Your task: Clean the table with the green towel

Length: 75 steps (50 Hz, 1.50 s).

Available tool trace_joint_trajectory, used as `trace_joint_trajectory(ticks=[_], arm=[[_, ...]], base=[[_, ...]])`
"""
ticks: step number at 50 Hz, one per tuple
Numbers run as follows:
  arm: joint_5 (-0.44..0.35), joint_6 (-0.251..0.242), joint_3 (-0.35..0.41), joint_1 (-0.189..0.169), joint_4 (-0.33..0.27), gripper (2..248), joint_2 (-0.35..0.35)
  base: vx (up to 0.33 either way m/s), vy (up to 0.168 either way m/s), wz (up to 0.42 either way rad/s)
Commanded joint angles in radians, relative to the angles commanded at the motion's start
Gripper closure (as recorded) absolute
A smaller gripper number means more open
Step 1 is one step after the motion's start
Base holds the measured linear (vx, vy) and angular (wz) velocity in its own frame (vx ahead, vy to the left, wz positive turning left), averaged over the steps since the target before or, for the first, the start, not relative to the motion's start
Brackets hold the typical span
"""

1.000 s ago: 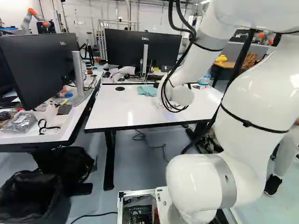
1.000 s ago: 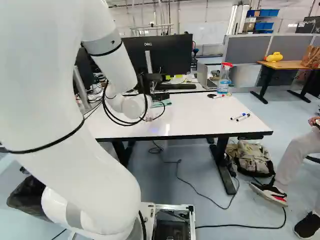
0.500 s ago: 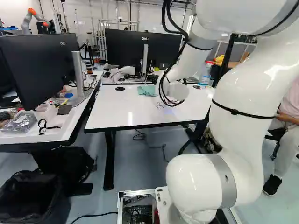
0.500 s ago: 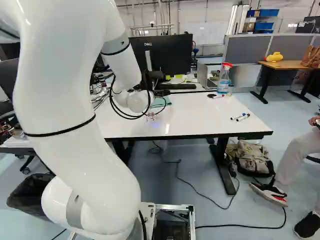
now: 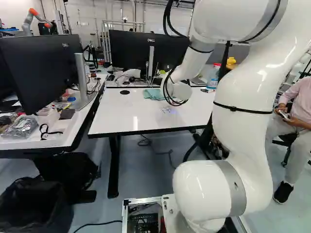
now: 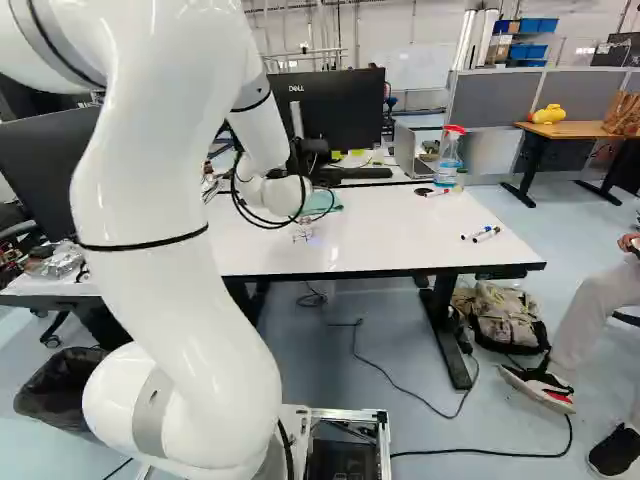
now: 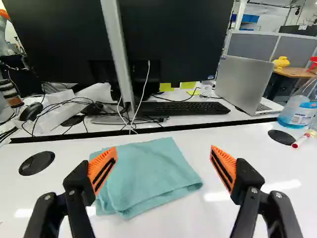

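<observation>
Approach step, likely: black two-finger tool (image 7: 163,150) spread wide, folded green cloth towel (image 7: 148,176) on glossy white surface (image 6: 400,232), near side of long black keyboard (image 7: 190,108); next centre, lower, pinch.

- The green towel (image 7: 146,176), a pale blue-green cloth, is folded into a rough, four-sided pad with layers showing along its edges. It lies flat and slightly creased, near the worktop's far edge.
- The worktop (image 6: 430,235) is white and glossy with a black edge, standing level on black legs.
- Thin scribbled marks (image 5: 166,110) show on its surface, closer to the base than the towel and apart from it.
</observation>
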<state>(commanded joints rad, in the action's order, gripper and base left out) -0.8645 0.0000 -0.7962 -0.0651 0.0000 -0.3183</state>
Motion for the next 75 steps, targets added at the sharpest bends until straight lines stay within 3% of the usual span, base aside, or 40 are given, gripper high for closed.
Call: trace_joint_trajectory(ticks=[22,45,75], arm=[[0.047,0.000,-0.125,0.004,0.000,3,-0.102],[0.173,0.000,-0.254,0.010,0.000,3,-0.203],[0.378,0.000,-0.308,0.012,0.015,3,-0.244]], base=[[0.000,0.000,0.000],[0.000,0.000,0.000],[0.000,0.000,0.000]])
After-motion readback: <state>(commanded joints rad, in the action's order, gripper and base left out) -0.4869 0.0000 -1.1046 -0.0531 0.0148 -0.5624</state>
